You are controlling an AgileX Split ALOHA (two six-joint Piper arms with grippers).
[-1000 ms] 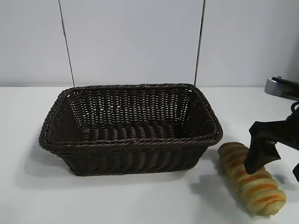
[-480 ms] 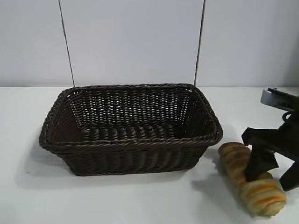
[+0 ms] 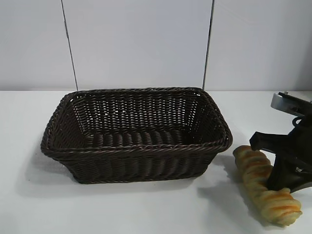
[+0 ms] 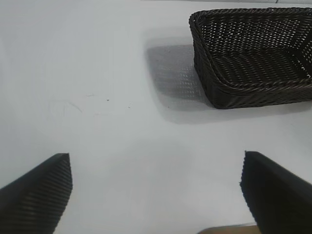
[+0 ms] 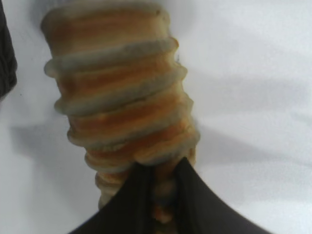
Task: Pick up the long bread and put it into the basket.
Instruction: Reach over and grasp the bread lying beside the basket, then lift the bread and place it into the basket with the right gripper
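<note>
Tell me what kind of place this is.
Probably a lab test bench: a bare white table against plain white wall panels, set with only a wicker basket, a long bread and a robot's right gripper.

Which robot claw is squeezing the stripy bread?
The right claw, beside the basket, is pinched onto the long bread on the table. The left claw is wide open over bare table, holding nothing.

The long bread [image 5: 119, 102] lies on the white table [image 5: 253, 73], running from eleven o'clock down to five. There the right gripper [image 5: 160, 192] pinches its narrow middle between two black fingers [image 5: 200, 204].
</note>
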